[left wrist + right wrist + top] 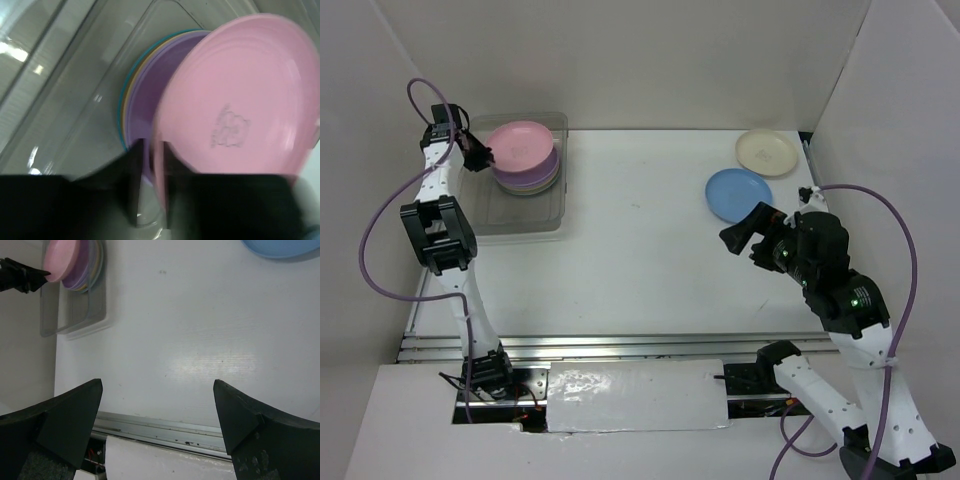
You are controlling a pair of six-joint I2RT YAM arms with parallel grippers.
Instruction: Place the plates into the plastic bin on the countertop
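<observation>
My left gripper (480, 155) is opening around the rim of the pink plate (520, 143), which is tilted over a stack of plates (535, 180) inside the clear plastic bin (545, 215) at the far left. In the left wrist view the pink plate (240, 100) sits between my gripper's (152, 165) narrow jaws, above lilac (150, 85), yellow and teal-edged plates. A blue plate (738, 194) and a cream plate (766, 152) lie on the countertop (640, 260) at the far right. My right gripper (745, 240) is open and empty, hovering just in front of the blue plate.
White side walls stand at left, right and back. A metal rail (620, 345) runs along the countertop's front edge. In the right wrist view the bin (75, 315) is at upper left and the blue plate's edge (280, 247) at upper right.
</observation>
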